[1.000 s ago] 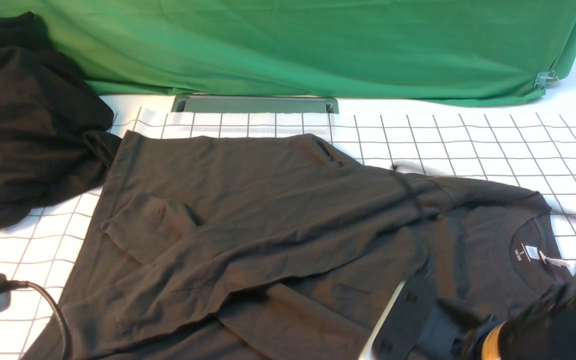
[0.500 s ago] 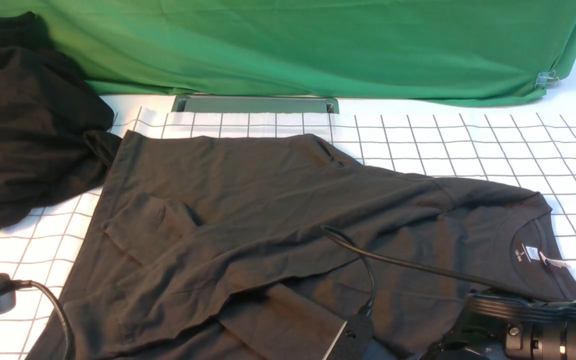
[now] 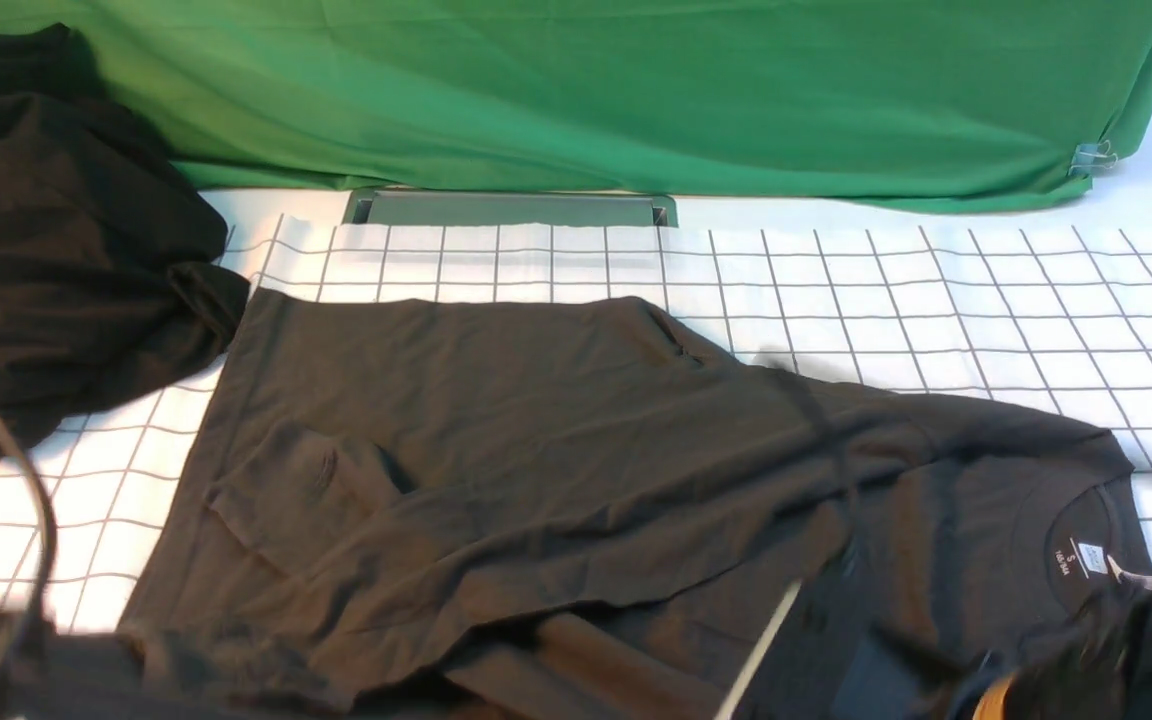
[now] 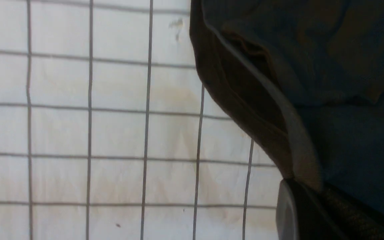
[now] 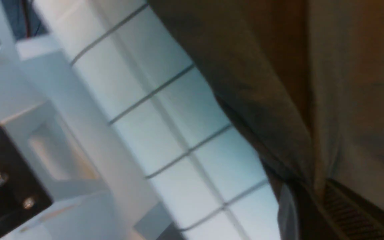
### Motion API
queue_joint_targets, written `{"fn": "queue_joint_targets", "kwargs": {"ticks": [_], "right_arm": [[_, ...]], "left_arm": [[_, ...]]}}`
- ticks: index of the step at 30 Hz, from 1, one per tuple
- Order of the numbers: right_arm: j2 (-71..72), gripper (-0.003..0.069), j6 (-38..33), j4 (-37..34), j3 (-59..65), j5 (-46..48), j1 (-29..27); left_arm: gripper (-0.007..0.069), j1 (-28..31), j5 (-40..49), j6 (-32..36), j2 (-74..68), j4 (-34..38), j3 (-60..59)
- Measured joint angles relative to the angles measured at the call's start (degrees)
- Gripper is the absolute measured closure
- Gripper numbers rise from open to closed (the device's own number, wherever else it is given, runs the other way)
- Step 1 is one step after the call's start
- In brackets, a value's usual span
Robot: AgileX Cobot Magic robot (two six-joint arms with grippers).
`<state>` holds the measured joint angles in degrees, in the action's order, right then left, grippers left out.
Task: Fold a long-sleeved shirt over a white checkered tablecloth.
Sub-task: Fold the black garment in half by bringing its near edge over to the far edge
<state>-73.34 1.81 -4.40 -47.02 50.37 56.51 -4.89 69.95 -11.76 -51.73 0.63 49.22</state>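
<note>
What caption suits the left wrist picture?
Left claw pinching the edge of the dark shirt over the white checkered tablecloth.

Bright, even light — motion blur along front view's near edge, right wrist view hazy

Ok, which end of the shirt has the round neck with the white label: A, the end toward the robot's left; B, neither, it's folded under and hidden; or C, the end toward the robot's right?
C: in the front view the long-sleeved shirt lies across the white checkered tablecloth, and its neck label shows face up at the robot's right end.
</note>
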Motion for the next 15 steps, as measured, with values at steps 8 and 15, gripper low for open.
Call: {"fn": "queue_joint_targets", "kwargs": {"ticks": [8,15], "right_arm": [[-6.33,0.0628,-8.64,3.15,-15.33,1.61,-16.44],[-19.27,0.0628,-13.92,3.19,-30.81,0.04,-25.74]], "left_arm": [[0.0615,0.0,-2.4,-0.44,-20.87,-4.54,18.98],[0.0615,0.57,-3.96,-0.44,-40.32,-6.02,36.22]]}}
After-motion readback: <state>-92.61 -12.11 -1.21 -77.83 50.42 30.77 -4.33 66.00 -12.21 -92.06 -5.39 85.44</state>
